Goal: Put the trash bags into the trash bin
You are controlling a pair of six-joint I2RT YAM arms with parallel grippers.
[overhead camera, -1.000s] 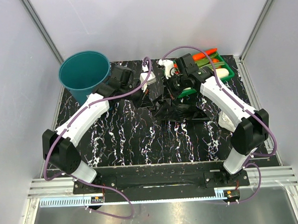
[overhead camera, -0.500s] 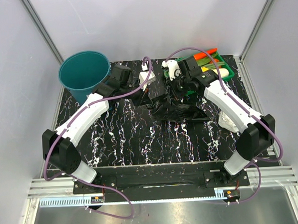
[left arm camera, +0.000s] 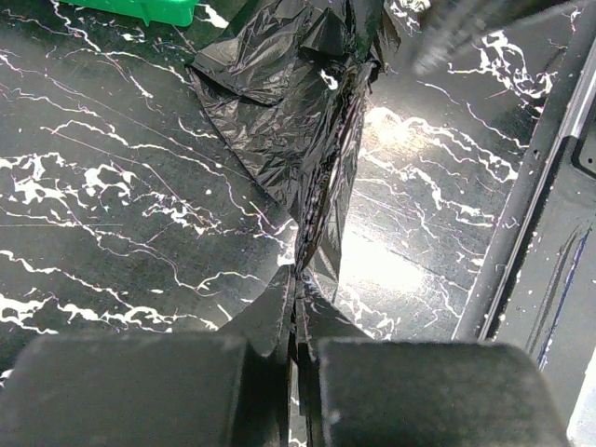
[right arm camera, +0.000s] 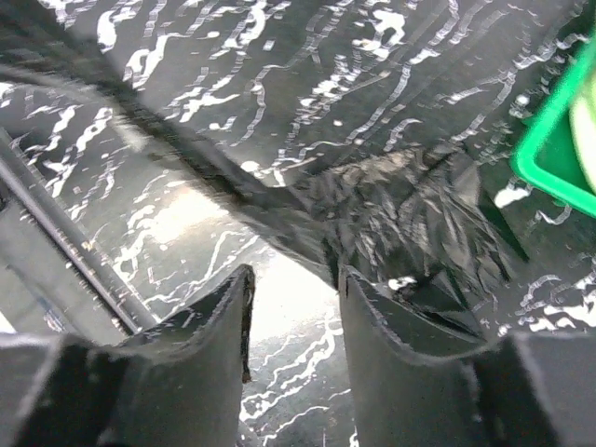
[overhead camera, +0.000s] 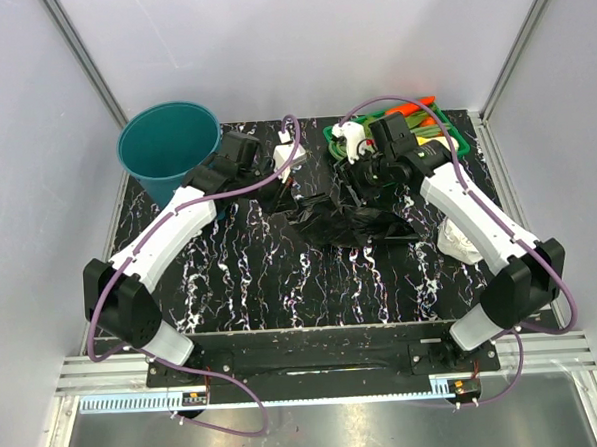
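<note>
With your left gripper (left arm camera: 296, 303) pinching the trash bags (left arm camera: 279, 121) and right gripper (right arm camera: 293, 312) spread empty, haul them into the trash bin (overhead camera: 169, 140).

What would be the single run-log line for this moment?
left gripper: shut on trash bags | right gripper: open, holding nothing | trash bin: no bag inside

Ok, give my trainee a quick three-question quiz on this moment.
1. True or false: the left pincer is shut on the trash bags.
2. The right pincer is: A) open, B) shut on the bags, C) out of view.
3. Fill in: the trash bin stands on the ___ arm's side of the table.
Key: 1 true; 2 A; 3 left.
</note>
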